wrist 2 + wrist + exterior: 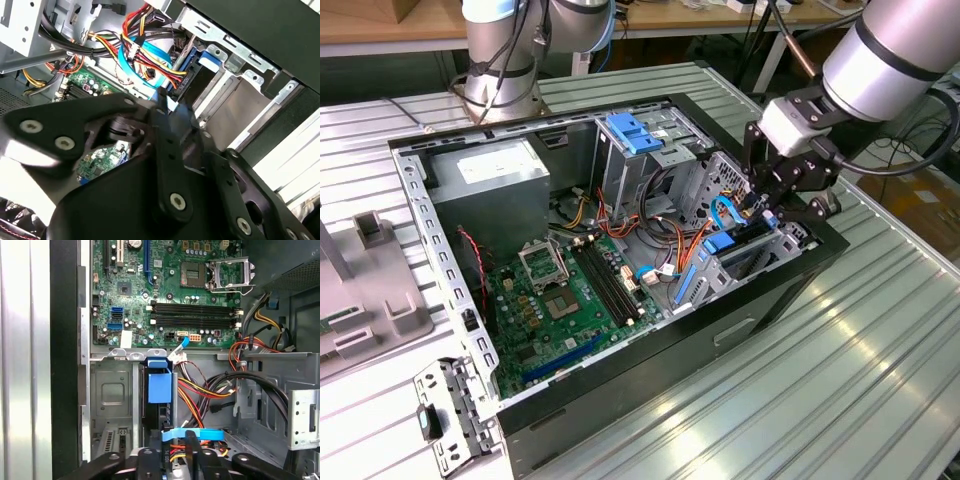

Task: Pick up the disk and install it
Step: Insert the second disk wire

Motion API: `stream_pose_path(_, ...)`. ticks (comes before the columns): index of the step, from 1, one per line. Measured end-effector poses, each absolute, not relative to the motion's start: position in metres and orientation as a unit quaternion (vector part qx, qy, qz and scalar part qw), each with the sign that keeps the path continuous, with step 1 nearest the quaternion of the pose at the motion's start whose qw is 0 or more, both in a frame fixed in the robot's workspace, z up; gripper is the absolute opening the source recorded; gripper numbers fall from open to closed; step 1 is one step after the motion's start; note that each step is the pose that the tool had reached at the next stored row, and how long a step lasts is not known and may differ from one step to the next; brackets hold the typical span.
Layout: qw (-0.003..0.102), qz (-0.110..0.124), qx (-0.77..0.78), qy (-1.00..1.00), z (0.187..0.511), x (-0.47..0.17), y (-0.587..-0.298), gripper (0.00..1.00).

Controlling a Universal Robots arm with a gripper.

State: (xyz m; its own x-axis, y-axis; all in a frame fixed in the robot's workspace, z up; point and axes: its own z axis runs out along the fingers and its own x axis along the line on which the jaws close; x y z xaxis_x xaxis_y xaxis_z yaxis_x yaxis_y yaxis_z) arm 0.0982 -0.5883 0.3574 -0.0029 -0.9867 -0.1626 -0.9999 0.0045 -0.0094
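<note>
The disk (159, 390), with its blue rail end showing, stands on edge in the drive bay at the front corner of the open computer case (650, 350), beside bundled cables (200, 395). The black pincer (772, 200) hangs just above that bay, close to the disk; its fingers are closing but do not clamp anything yet. The case lies on the ribbed metal bench (860, 380).

Open motherboard (555, 300) area offers free room above. Cable bundle (210, 390) crowds the space beside the disk (159, 385) in its bay. Tall drive cage (635, 150) blocks the far side.
</note>
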Motion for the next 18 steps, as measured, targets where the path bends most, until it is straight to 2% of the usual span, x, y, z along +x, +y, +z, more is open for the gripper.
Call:
stream_pose_path(4, 0.063, 0.056, -0.703, 0.706, 0.355, 0.098, -0.588, 0.11)
stream_pose_path(18, 0.062, 0.061, -0.703, 0.706, 0.342, 0.098, -0.591, 0.11)
